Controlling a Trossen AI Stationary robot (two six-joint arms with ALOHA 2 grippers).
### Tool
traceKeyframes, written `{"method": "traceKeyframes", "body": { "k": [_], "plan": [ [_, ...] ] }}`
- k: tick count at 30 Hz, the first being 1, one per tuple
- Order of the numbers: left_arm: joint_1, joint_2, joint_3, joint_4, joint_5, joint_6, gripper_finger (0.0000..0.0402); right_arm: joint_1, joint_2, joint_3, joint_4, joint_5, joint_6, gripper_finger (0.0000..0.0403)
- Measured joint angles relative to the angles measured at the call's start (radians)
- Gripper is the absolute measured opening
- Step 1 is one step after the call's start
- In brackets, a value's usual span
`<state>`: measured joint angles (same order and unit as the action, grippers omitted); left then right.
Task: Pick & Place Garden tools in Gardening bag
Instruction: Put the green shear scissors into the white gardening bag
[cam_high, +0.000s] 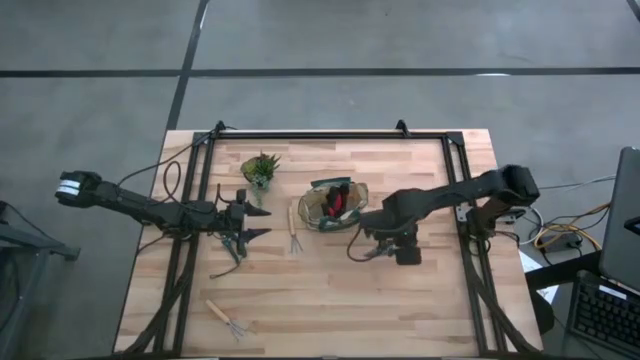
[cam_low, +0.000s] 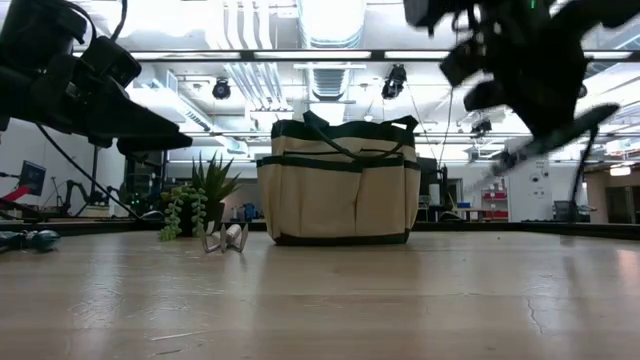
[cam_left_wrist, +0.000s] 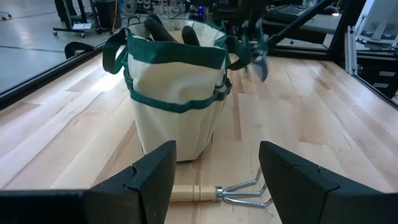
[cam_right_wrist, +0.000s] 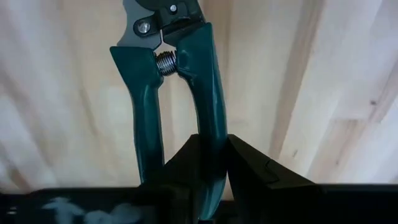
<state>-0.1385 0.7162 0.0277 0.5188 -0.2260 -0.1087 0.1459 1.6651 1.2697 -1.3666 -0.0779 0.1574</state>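
**Shears gripped beside the bag, forks still out on the bench**

While the right gripper (cam_right_wrist: 208, 162) hangs above the bench (cam_high: 430, 300) just right of the gardening bag (cam_high: 333, 204), its fingers are clamped on one teal handle of the pruning shears (cam_right_wrist: 177, 74); the other handle stands free beside them, pushed apart by the spring at the pivot. Holding a single handle is probably why the tool hangs at a slant in the low view, blades pointing down and away from the arm. It looks clear of the wood, though the blur there makes that hard to be sure of.

The bag stands upright near the middle of the bench, mouth open to the top, so a tool can be dropped in from above. Something red and black — likely the glove (cam_high: 338, 198) — already sits inside it, with dark shapes poking over the rim in the left wrist view.

The left gripper (cam_high: 250, 224) waits left of the bag with its fingers spread wide and holding nothing. One wooden-handled fork (cam_left_wrist: 217, 193) lies flat just beside the bag's left wall, straight ahead of those open fingers. A second fork (cam_high: 226, 318) lies well apart, near the left front corner. The small green plant (cam_high: 260, 168) stands beyond the left gripper.

By my reading, the shears need carrying over the bag's mouth — then both forks remain.
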Motion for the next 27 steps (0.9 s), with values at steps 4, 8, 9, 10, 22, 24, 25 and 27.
{"method": "traceKeyframes", "body": {
  "k": [4,8,9,10,22,24,25,27],
  "plan": [
    [0.0,0.0,0.0,-0.008,0.0,0.0,0.0234,0.007,0.036,-0.072,0.084,0.003,-0.026,0.0054],
    [0.0,0.0,0.0,-0.014,0.0,0.0,0.0234,0.007,0.054,-0.121,0.156,0.001,-0.056,0.0058],
    [0.0,0.0,0.0,-0.014,0.0,0.0,0.0234,0.006,0.055,-0.129,0.168,0.002,-0.054,0.0063],
    [0.0,0.0,0.0,-0.014,0.0,0.0,0.0234,0.005,0.055,-0.134,0.176,0.003,-0.047,0.0069],
    [0.0,0.0,0.0,-0.015,0.0,0.0,0.0234,0.017,0.026,-0.15,0.218,0.016,0.052,0.017],
    [0.0,0.0,0.0,-0.015,0.0,0.0,0.0234,0.049,0.01,-0.169,0.266,0.016,0.051,0.0179],
    [0.0,0.0,0.0,-0.016,0.0,0.0,0.0234,0.068,0.008,-0.181,0.283,0.032,0.051,0.0182],
    [0.0,0.0,0.0,-0.021,0.0,0.0,0.0234,0.096,0.007,-0.207,0.324,0.05,0.05,0.0184]
  ]
}}
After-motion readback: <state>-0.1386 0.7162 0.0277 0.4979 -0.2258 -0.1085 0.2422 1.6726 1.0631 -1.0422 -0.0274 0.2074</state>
